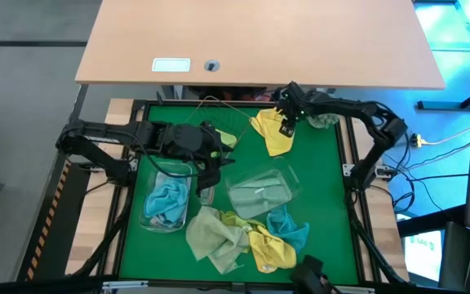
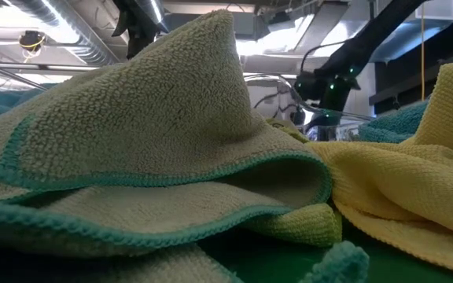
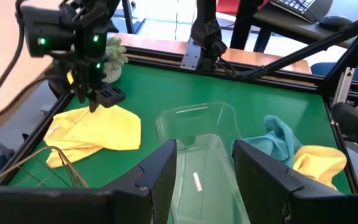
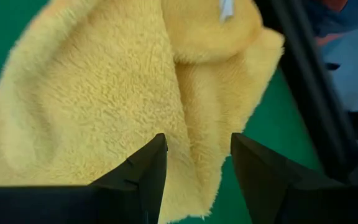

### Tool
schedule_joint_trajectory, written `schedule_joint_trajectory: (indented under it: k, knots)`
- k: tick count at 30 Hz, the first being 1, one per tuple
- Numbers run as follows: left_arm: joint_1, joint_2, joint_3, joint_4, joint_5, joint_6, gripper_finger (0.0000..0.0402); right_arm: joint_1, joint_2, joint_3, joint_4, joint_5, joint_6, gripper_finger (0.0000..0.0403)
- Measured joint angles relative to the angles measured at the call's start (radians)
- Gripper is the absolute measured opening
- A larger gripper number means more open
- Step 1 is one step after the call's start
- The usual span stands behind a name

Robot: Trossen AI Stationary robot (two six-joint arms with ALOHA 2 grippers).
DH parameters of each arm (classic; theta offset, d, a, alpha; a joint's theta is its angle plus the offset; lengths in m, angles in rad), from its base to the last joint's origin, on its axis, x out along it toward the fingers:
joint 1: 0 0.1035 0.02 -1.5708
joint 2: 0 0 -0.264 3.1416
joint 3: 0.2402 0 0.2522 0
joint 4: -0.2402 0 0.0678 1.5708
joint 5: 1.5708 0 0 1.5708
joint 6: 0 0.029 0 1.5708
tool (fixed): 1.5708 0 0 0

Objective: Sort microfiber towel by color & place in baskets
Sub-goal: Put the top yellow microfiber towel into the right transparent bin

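Microfiber towels lie scattered over the green table (image 1: 317, 175), most of them in a heap at its near edge: a pale olive towel (image 1: 215, 237) beside a yellow towel (image 1: 268, 249) and a teal towel (image 1: 288, 229), with the olive cloth's teal-stitched hem filling the low view (image 2: 156, 141). Another yellow towel (image 1: 274, 132) lies spread flat near the far edge, close to the wire mesh basket (image 1: 219, 114). Directly above this cloth hangs the right gripper (image 1: 286, 126), its two dark fingers (image 4: 145, 177) parted and pointing down at the fuzzy yellow pile without clamping any of it; the left wrist view shows the same gripper (image 3: 98, 96) poised at the cloth's edge. Behind it, at the far right corner, sits a round fuzzy grey-green ball (image 1: 323, 120). The left gripper (image 1: 206, 167) hovers over the middle of the table with its fingers (image 3: 160, 177) spread apart and nothing between them, looking down on an upright clear plastic basket (image 1: 261, 189). The second clear plastic basket (image 1: 167, 196) stands on the left side and holds a light blue towel (image 1: 168, 202) bunched inside it. A lime green towel (image 1: 228, 139) shows just past the left arm's wrist.
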State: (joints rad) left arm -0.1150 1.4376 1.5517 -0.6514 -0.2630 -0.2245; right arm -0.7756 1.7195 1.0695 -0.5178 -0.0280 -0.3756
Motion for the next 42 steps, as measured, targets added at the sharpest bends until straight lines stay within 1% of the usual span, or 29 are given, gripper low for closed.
schedule_joint_trajectory:
  k: [8, 15, 17, 19, 22, 25, 26, 28, 31, 34, 37, 42]
  knots:
    - [0.000, 0.000, 0.000, -0.003, 0.000, 0.000, 0.0153, 0.002, 0.103, 0.001, 0.016, -0.011, 0.000, 0.0179]
    - [0.000, 0.000, 0.000, -0.006, -0.008, 0.000, 0.0153, 0.002, 0.149, 0.005, 0.019, -0.027, 0.002, 0.0175]
    - [0.000, 0.000, 0.000, -0.006, -0.008, 0.002, 0.0153, 0.002, 0.150, 0.004, 0.019, -0.042, 0.003, 0.0162]
    - [0.002, 0.000, 0.000, -0.006, -0.012, 0.017, 0.0153, 0.002, 0.150, 0.004, 0.015, -0.062, 0.003, 0.0136]
    - [0.011, -0.021, -0.001, -0.016, -0.012, 0.019, 0.0153, 0.003, 0.151, 0.003, -0.003, -0.077, 0.003, 0.0082]
    - [0.026, -0.076, -0.001, -0.022, -0.013, 0.040, 0.0153, 0.003, 0.147, 0.004, -0.030, -0.079, 0.002, 0.0020]
    - [0.032, -0.095, -0.001, -0.027, -0.013, 0.048, 0.0153, 0.003, 0.142, 0.004, -0.044, -0.079, 0.002, 0.0012]
    - [0.044, -0.133, -0.001, -0.056, -0.015, 0.052, 0.0153, 0.003, 0.119, 0.002, -0.072, -0.084, 0.002, 0.0017]
    - [0.068, -0.177, -0.011, -0.106, -0.028, 0.053, 0.0153, 0.004, 0.071, -0.007, -0.128, -0.119, 0.003, 0.0020]
    - [0.083, -0.230, -0.083, -0.121, -0.036, 0.052, 0.0153, 0.004, -0.004, -0.004, -0.141, -0.136, 0.003, 0.0007]
    - [0.090, -0.285, -0.194, -0.093, -0.034, 0.051, 0.0153, 0.004, -0.083, -0.004, -0.186, -0.138, 0.003, 0.0011]
    - [0.090, -0.419, -0.418, 0.079, -0.032, 0.037, 0.0153, 0.004, -0.234, -0.003, -0.200, -0.140, 0.016, 0.0004]
